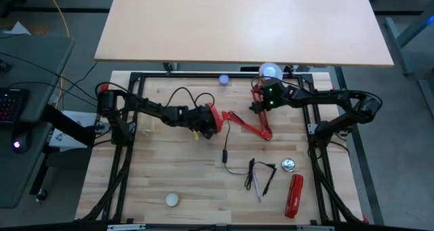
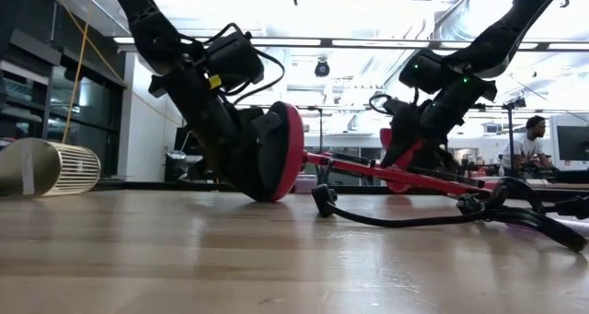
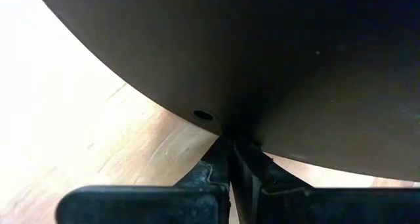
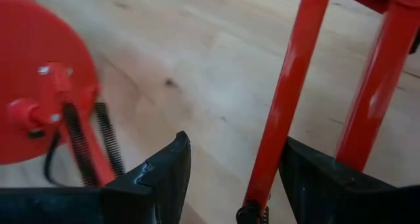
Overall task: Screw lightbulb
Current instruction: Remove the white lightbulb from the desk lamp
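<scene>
A red desk lamp lies on its side across the table. Its round base (image 1: 213, 120) stands on edge, dark underside toward the table's left, and my left gripper (image 1: 202, 120) is shut on it. The lamp's red rods (image 1: 261, 126) run right and fold back toward the far edge, ending at a white round head (image 1: 270, 72); whether that white is the lightbulb or the shade's lining, I cannot tell. My right gripper (image 4: 230, 178) is open over the rods, one rod (image 4: 282, 119) standing between its fingers. My left gripper pinches the base's rim (image 3: 226, 129) between its two fingers, which stand close together on the dark underside's edge. The fingers come down at a slant from the table's left. The base stands on edge, its lower rim (image 2: 267, 196) on the table.
The lamp's black cord (image 1: 224, 153) trails toward the near edge. A red tool (image 1: 295, 194), a small metal disc (image 1: 289, 165) and dark pens or leads (image 1: 260, 177) lie near right. A cream ball (image 1: 173, 200) lies near left, and a brass-coloured cylinder (image 2: 46, 167) lies at the left.
</scene>
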You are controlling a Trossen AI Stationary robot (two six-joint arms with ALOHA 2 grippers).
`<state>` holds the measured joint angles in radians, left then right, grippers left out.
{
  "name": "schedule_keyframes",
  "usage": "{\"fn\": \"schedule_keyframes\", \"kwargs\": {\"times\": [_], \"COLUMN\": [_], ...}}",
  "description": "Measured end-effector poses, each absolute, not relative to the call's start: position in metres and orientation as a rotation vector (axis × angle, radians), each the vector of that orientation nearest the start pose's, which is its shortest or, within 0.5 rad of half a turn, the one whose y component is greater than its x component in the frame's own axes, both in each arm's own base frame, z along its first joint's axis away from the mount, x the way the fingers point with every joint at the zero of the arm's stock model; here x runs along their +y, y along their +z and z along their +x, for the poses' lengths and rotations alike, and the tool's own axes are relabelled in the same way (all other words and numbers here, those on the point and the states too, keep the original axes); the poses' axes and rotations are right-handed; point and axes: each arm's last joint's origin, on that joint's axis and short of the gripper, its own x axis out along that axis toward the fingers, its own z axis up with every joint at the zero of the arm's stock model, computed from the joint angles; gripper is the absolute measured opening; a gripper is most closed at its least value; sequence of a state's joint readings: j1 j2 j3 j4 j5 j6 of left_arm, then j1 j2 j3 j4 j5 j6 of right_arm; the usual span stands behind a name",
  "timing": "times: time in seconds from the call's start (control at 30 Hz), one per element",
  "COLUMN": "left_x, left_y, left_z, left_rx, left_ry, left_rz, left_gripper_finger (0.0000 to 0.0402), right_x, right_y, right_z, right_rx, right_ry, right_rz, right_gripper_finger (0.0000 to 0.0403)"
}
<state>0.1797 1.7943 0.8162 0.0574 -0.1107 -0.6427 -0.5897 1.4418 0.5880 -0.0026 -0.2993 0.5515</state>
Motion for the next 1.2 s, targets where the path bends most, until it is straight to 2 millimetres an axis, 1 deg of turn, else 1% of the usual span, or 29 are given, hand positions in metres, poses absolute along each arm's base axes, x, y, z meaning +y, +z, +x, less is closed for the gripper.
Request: {"fn": "schedule_keyframes", "kwargs": {"times": [0.4,0.53,0.57,0.63,0.7,0.83,0.93,1.0,1.1,1.2], "left_x": [0.069,0.077,0.08,0.081,0.086,0.087,0.08,0.07,0.059,0.049], "left_y": [0.114,0.114,0.114,0.113,0.113,0.114,0.123,0.136,0.163,0.18], "left_z": [0.315,0.313,0.312,0.31,0.309,0.308,0.306,0.301,0.293,0.28], "left_rx": [0.832,0.831,0.84,0.861,0.861,0.86,0.885,0.904,0.858,0.861], "left_ry": [0.528,0.566,0.554,0.549,0.543,0.522,0.46,0.442,0.506,0.585], "left_rz": [-0.574,-0.58,-0.574,-0.548,-0.565,-0.601,-0.576,-0.51,-0.414,-0.342], "left_gripper_finger": [0.0,0.0,0.0,0.0,0.0,0.0,0.0,0.0,0.0,0.0], "right_x": [-0.133,-0.13,-0.129,-0.127,-0.126,-0.126,-0.126,-0.125,-0.124,-0.122], "right_y": [0.149,0.151,0.152,0.153,0.152,0.152,0.152,0.153,0.155,0.157], "right_z": [0.218,0.219,0.22,0.221,0.22,0.22,0.221,0.222,0.224,0.226], "right_rx": [0.709,0.705,0.696,0.693,0.699,0.713,0.708,0.7,0.684,0.67], "right_ry": [-0.33,-0.207,-0.147,-0.087,-0.086,-0.104,-0.098,-0.075,-0.019,-0.001], "right_rz": [0.804,0.78,0.77,0.742,0.739,0.731,0.721,0.71,0.69,0.675], "right_gripper_finger": [0.0208,0.0208,0.0208,0.0208,0.0208,0.0208,0.0208,0.0208,0.0208,0.0208]}}
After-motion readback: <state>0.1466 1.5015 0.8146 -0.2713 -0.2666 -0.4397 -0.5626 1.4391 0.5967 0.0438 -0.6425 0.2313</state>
